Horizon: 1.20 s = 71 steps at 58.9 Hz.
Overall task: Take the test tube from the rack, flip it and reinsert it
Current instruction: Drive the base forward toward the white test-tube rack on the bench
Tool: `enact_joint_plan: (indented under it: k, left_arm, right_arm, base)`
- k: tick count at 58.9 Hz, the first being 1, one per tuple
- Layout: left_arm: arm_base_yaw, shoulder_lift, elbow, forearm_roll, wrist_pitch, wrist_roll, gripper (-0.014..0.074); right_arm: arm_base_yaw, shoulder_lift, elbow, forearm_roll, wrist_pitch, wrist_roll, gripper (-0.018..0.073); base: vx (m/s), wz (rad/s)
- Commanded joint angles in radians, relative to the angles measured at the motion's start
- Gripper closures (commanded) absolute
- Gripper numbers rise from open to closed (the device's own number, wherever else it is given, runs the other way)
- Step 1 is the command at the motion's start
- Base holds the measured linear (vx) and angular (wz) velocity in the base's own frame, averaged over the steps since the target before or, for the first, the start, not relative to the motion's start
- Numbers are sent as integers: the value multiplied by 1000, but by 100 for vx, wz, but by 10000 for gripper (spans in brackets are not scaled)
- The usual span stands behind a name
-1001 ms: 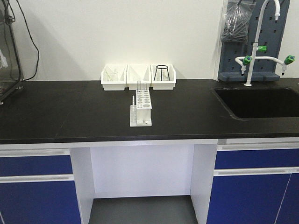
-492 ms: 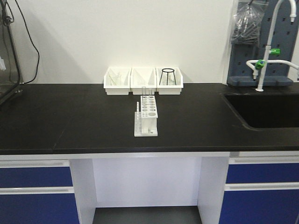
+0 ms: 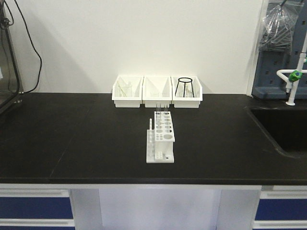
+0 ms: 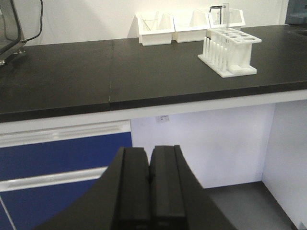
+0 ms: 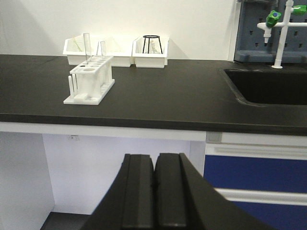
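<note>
The white test tube rack (image 3: 160,139) stands on the black bench, in front of three white bins. It also shows in the left wrist view (image 4: 230,50) and in the right wrist view (image 5: 91,79). Two clear test tubes (image 5: 87,45) stand upright at its far end; one shows in the left wrist view (image 4: 224,14). My left gripper (image 4: 149,153) is shut and empty, at about bench height and well to the left of the rack. My right gripper (image 5: 154,160) is shut and empty, at about bench height and to the right of the rack. Neither gripper shows in the front view.
Three white open-fronted bins (image 3: 157,91) line the wall; the right one holds a black wire stand (image 3: 186,87). A sink (image 3: 283,129) and a tap with green handles (image 3: 293,76) are at the right. Blue drawers (image 5: 259,172) flank an open recess (image 3: 158,206) under the bench.
The front view has moved closer to the bench. The rack and bins now look larger and sit further right and lower in the picture. Nothing on the bench has moved.
</note>
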Motion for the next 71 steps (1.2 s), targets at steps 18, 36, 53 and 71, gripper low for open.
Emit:
enact_joint_plan:
  k: [18,36,53,71]
  left_arm:
    - [0,-8,-4,-5,-82,-9,602]
    - [0,-8,-4,-5,-82,-9,602]
    - [0,-8,-4,-5,-82,-9,602]
    - [0,-8,-4,-5,-82,-9,602]
  right_arm:
    - [-7,-13,3,-5,-81,-5,570]
    - [-7,-13,3,-5,-81,-5,570]
    - [-7,-13,3,-5,-81,-5,570]
    - [-7,-13,3,-5,-81,-5,570]
  base:
    - [31,-2]
    - [31,-9]
    - [29,-8]
    - [27,1]
